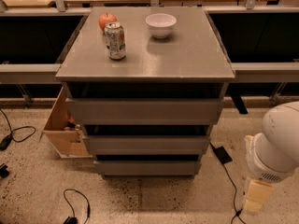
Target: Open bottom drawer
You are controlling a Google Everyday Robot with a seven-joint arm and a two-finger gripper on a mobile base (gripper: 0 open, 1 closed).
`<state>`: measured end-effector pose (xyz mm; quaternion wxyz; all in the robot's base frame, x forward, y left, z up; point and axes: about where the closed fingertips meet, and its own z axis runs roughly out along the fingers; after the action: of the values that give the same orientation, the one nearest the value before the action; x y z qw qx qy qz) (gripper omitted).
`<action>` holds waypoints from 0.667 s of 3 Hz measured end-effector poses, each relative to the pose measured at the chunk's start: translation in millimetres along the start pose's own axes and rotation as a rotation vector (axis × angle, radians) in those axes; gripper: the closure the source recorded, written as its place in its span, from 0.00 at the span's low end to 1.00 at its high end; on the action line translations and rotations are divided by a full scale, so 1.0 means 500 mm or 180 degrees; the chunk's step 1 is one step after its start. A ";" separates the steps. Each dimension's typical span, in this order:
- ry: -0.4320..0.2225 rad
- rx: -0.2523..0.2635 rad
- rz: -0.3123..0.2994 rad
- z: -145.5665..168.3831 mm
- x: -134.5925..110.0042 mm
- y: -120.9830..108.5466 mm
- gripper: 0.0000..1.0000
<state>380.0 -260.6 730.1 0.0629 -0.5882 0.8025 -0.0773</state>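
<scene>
Facing the camera: a grey metal cabinet [145, 118] with three plain, handle-less drawer fronts stacked one above the other, standing on a speckled stone floor [154, 199].
Table: the cabinet's flat grey top [187, 55], carrying three things.
Can: a silver drinks can with green and red print [115, 41], upright near the table's left side.
Apple: a red round apple [107, 20], just behind the can and partly hidden by it.
Bowl: a white round bowl [160, 24], upright, to the right of the apple and apart from it.
Upper fronts: the tall grey top drawer front [117, 108] and the grey middle drawer front [145, 144], each with a dark gap above it.
Bottom drawer: the lowest, narrowest grey drawer front [147, 167], just above the floor and under the middle front, with a thin dark gap along its upper edge; only its front shows.
Box: a light tan cardboard box [63, 129], on the floor just beside the cabinet's left side.
Cables: black cables [77, 202] lying on the floor in front and to the left.
Arm: a white rounded robot arm joint [278, 143] at the lower right of the view, well apart from the cabinet.
Pincer: the pale cream pincer [256, 197] hangs below that joint, low near the floor, to the right of the bottom drawer and not touching it; it is spread wide open.
</scene>
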 end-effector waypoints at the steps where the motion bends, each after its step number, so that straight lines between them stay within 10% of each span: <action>1: -0.0010 -0.0005 -0.0007 0.009 -0.002 0.001 0.00; 2: -0.0111 -0.0058 -0.0085 0.106 -0.027 0.008 0.00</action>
<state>390.5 -249.2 677.4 0.0706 -0.6007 0.7941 -0.0605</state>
